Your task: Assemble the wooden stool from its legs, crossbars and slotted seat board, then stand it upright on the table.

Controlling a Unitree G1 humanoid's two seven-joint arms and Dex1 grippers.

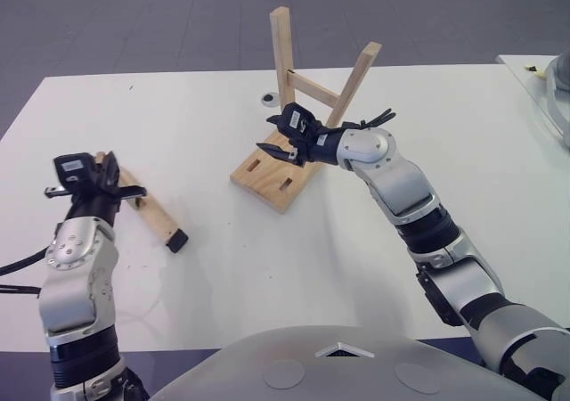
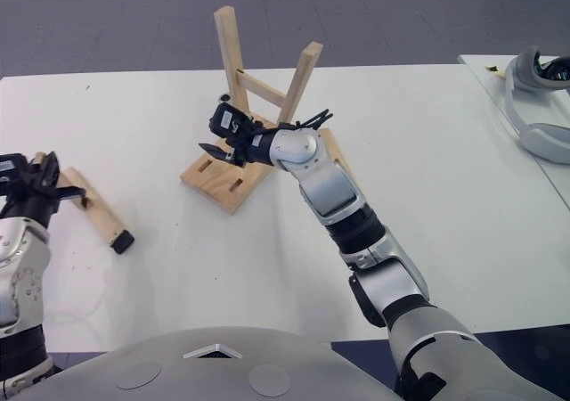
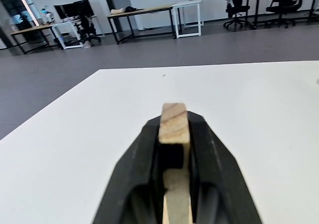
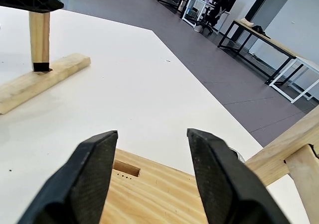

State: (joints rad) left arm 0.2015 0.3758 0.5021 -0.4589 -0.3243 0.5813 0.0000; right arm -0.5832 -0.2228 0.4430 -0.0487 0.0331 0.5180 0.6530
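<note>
Seat board (image 4: 164,194) sits just beneath the right jaws, partly open; the left wrist view shows the left jaws clamped on a wooden crossbar (image 3: 174,124).

The white bench (image 1: 205,267) carries two wooden groups. Straight under the right tool (image 1: 267,134) the slotted seat board (image 1: 267,180) lies flat. Two of its slots (image 1: 254,163) are bare on the side nearer the robot. Two legs (image 1: 282,53) joined by a crossbar (image 1: 312,86) rise from it just beyond the tool. A small round fitting (image 1: 270,98) sits in the benchtop a little farther past that tool. At the left tool (image 1: 100,171) a loose leg piece (image 1: 151,212) lies on the surface. It runs from the tool toward the robot, and its black-capped end (image 1: 178,241) is nearest the robot. Far to the right of the right tool, a second white bench (image 2: 485,89) holds a headset (image 2: 534,107).
</note>
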